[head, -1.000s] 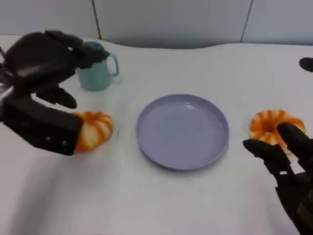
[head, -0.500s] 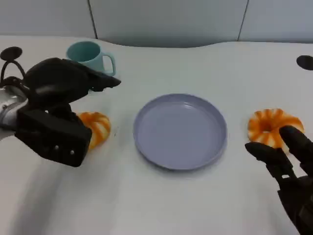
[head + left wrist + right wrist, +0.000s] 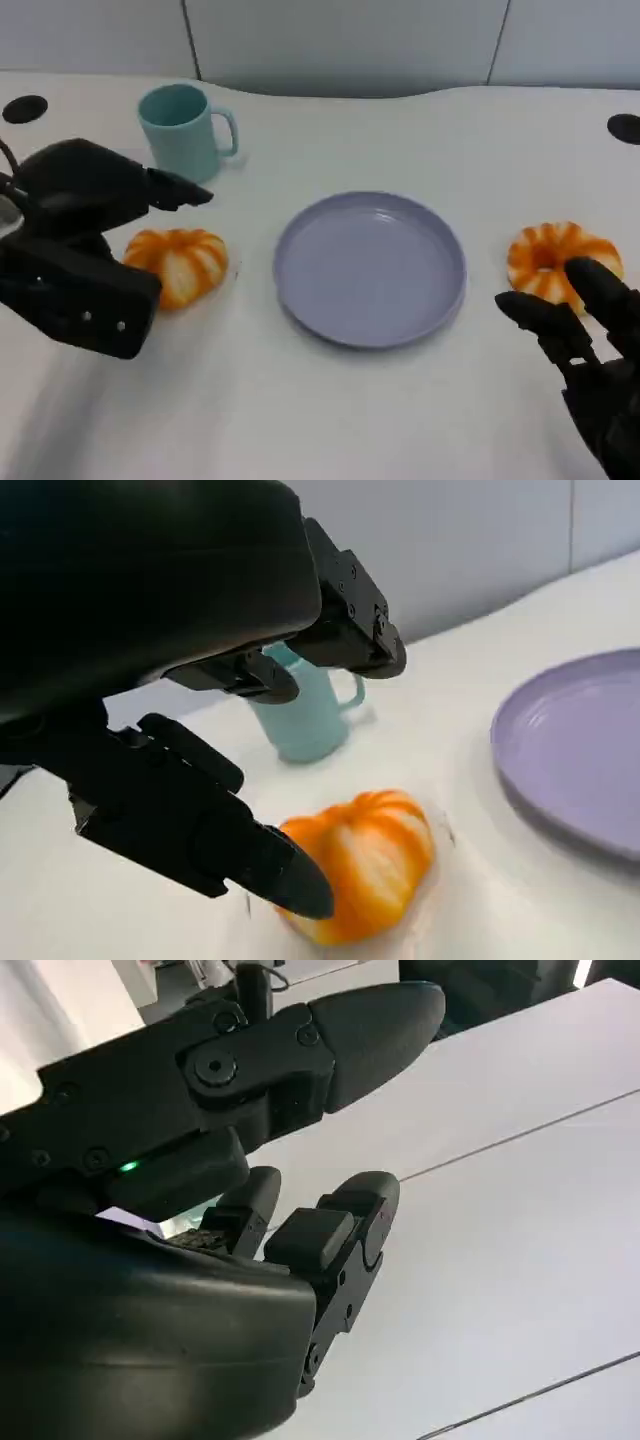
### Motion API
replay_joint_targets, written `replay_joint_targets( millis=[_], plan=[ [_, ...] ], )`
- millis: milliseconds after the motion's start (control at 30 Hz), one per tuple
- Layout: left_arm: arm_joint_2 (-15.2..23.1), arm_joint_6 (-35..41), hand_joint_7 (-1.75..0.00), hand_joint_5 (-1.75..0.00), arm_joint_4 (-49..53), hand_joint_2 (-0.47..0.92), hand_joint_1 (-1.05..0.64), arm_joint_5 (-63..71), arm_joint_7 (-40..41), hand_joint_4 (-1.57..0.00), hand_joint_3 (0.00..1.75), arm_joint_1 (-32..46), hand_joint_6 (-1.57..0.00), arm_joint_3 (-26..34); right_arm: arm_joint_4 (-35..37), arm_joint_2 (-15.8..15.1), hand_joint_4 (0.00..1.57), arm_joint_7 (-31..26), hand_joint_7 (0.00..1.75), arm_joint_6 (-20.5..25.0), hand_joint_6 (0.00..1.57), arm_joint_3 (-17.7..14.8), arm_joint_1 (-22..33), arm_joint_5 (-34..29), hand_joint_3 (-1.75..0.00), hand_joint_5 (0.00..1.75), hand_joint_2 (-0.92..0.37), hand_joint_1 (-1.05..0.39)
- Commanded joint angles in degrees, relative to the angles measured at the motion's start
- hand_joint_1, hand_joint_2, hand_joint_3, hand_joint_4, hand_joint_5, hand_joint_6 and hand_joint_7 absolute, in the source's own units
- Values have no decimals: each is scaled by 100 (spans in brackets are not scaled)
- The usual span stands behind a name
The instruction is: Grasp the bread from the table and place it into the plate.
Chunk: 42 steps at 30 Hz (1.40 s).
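Note:
An orange, white-striped bread (image 3: 180, 262) lies on the white table, left of the lilac plate (image 3: 370, 268). My left hand (image 3: 80, 240) hovers over the bread's left side with its fingers apart and holds nothing. In the left wrist view the bread (image 3: 370, 860) sits between the thumb tip and the fingers (image 3: 340, 630) raised above it; whether the thumb touches it I cannot tell. A second, ring-shaped orange bread (image 3: 555, 255) lies right of the plate. My right hand (image 3: 590, 370) stands just in front of it, fingers apart and empty, and also shows close up in the right wrist view (image 3: 200, 1210).
A teal cup (image 3: 180, 128) stands behind the left bread, handle to the right; the left wrist view shows the cup (image 3: 305, 715) beyond the fingers. Dark round holes (image 3: 24, 108) mark the table's far corners. The plate (image 3: 580, 750) has nothing on it.
My left hand has drawn back to the left and lower, uncovering the cup and most of the left bread. The bread, the plate and my right hand have stayed about where they were.

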Motion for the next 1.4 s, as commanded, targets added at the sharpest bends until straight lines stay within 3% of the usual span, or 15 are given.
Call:
replay_joint_targets(
  millis=[33,333,500,700,967,1100,1267,1367,1400],
  plan=[
    [-181,280,0,-1,661,59,-33,302,11,-50,0,-54,-43,-366,-76,-80,47,15,1,45,76,-64,12,67,-9,71,-92,-59],
    [-570,249,-1,-1,1596,58,-27,415,547,-53,0,-410,-45,-631,-104,-77,47,20,1,22,76,-57,57,38,-9,71,-92,-60],
    [-990,270,-2,-3,2374,56,-22,419,1016,-59,0,-715,-51,-721,-99,-48,47,45,0,25,75,-42,38,71,-11,70,-92,-59],
    [-1511,701,-1,-2,3223,64,-25,612,1562,-60,2,-1072,-53,-1006,-75,-32,48,83,0,-48,75,-23,33,54,-10,67,-92,-60],
    [-1658,872,-1,-1,3557,67,-26,652,1813,-63,1,-1230,-55,-1275,-88,-4,50,77,0,-72,75,7,56,72,-11,64,-92,-60],
    [-1769,1501,-3,-4,3828,72,-21,1145,2044,-72,2,-1291,-63,-1811,-239,22,49,51,0,-156,75,1,194,51,-12,63,-92,-60],
    [-1768,1842,-2,-2,3965,78,-20,1238,2048,-73,3,-1271,-65,-1991,-324,41,49,59,0,-147,74,40,283,95,-12,62,-92,-60],
    [-1704,1856,-4,-5,3963,82,-19,1239,2299,-86,2,-1231,-75,-2032,-364,45,49,55,0,-142,74,61,320,91,-12,62,-92,-60],
    [-1674,1829,-6,-8,3956,82,-13,1241,2477,-101,1,-1212,-91,-2044,-361,45,49,73,0,-147,74,66,318,98,-12,61,-92,-60]
  ],
)
